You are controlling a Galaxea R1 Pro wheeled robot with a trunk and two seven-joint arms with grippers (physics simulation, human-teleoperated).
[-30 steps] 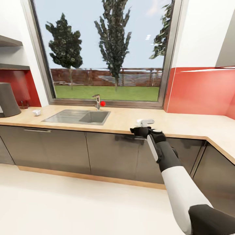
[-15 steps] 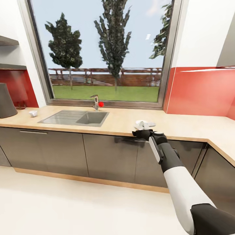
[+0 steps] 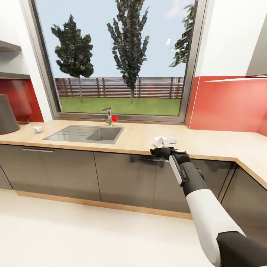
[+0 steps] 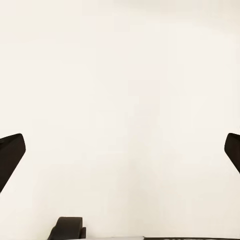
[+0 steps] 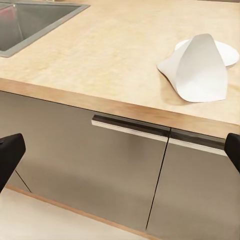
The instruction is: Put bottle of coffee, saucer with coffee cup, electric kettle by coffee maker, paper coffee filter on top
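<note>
my right pincer (image 3: 160,151) hangs at the table (image 5: 115,60) edge with its jaws spread wide and nothing in them, lined up for a reach. the paper coffee filter (image 5: 197,70) lies just beyond it on the table, a folded cone leaning on what i take to be a second flat filter, though i can't be sure. the coffee maker (image 3: 6,114) stands well off to the pincer's left, past the sink (image 3: 86,133). my left pincer (image 4: 120,155) is released too, pointed at bare floor.
</note>
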